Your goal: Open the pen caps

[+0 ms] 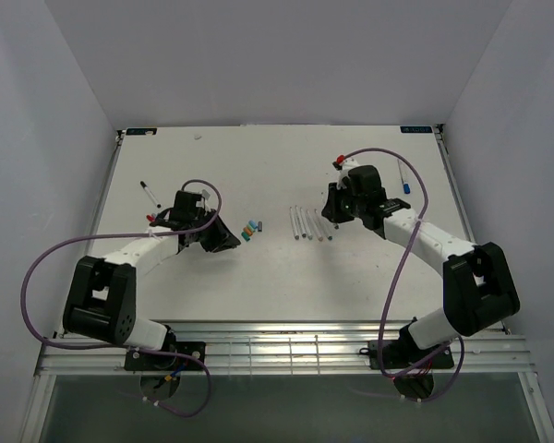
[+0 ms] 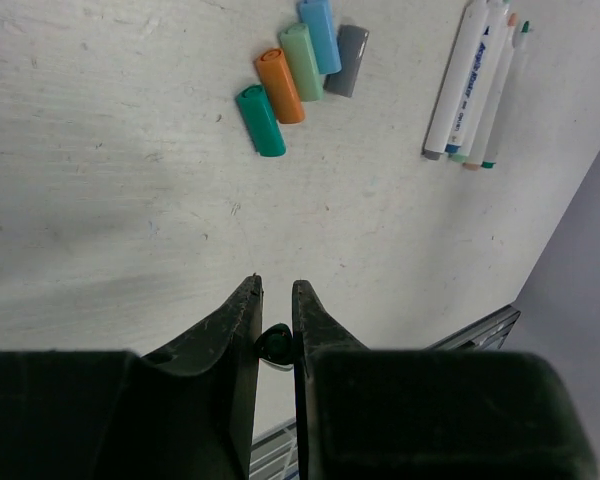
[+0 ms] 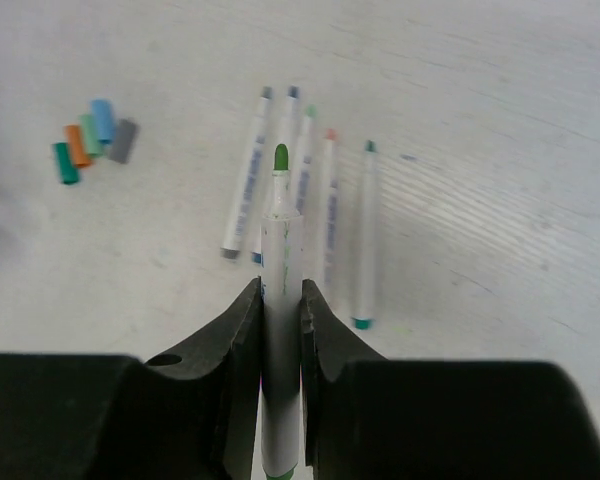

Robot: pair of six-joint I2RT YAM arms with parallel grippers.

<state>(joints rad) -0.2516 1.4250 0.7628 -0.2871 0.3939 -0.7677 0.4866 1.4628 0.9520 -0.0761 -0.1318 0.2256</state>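
Bright, even light casts soft, faint shadows.

Pen caps (image 1: 249, 228) lie left of the pens (image 1: 309, 223).

The pen caps (image 2: 303, 60) are teal, orange, pale green, blue and grey; another cap (image 2: 275, 343) looks dark. The pens (image 2: 460, 80) are white-barrelled, one pen (image 3: 280, 260) green-tipped.

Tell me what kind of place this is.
Probably a robot test cell: white table boxed by plain walls, left arm and right arm bolted at its near edge, pens and caps laid out.
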